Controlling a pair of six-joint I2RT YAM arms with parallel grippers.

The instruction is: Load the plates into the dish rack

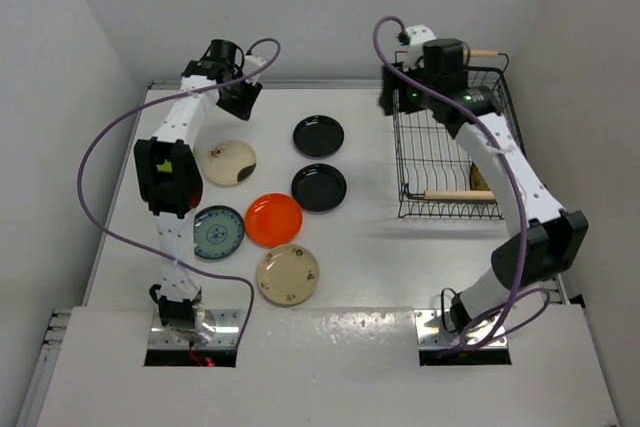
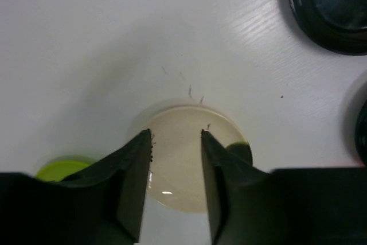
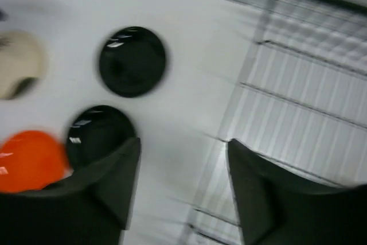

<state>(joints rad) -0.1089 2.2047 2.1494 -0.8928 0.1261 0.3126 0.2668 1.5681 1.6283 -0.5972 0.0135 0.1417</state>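
Six plates lie on the table: a cream one with a dark mark (image 1: 230, 162), two glossy black (image 1: 318, 135) (image 1: 319, 187), an orange-red (image 1: 273, 219), a teal patterned (image 1: 218, 232) and a cream patterned (image 1: 288, 274). My left gripper (image 1: 240, 102) is open and empty above the marked cream plate (image 2: 178, 164), which shows between its fingers. A lime green plate (image 2: 60, 169) peeks out beside it. My right gripper (image 1: 392, 97) is open and empty over the left edge of the black wire dish rack (image 1: 402, 152). A gold-brown plate (image 1: 481, 179) stands inside the rack.
The rack has wooden rod handles at its near (image 1: 458, 195) and far (image 1: 483, 52) ends. The right wrist view is blurred and shows both black plates (image 3: 132, 60) (image 3: 97, 133), the orange-red plate (image 3: 28, 162) and rack wires (image 3: 298, 101). White walls enclose the table.
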